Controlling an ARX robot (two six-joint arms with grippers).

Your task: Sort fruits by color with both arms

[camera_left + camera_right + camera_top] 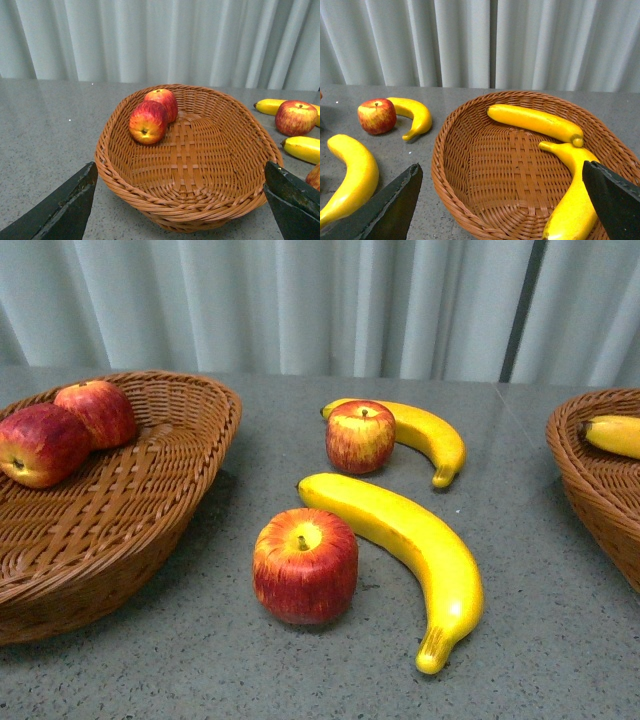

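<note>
Sorting is about half done. Both sets of jaws are spread and empty, left facing the apple basket (pixel 190 210), right facing the banana basket (pixel 470 200). Mid-frame on the bench (pixel 560 640) lie a glossy red apple (pixel 305 565) and a long yellow banana (pixel 410 540), with a far apple (pixel 360 436) and far banana (pixel 432 437) behind. Next, I judge, each arm reaches for its own colour.

**Soft overhead light, clear frames**

All three views are bright and evenly lit. The glossy red-and-yellow apple (pixel 305 565) and the long curved yellow banana (pixel 410 550) show faint sheen and cast short, soft shadows on the speckled grey tabletop (pixel 560 640). Ahead of the left pincer (pixel 180 166) the woven brown wicker basket (pixel 185 220) is sharp; the pincer's black fingers (pixel 65 212) are dark and slightly blurred.
</note>
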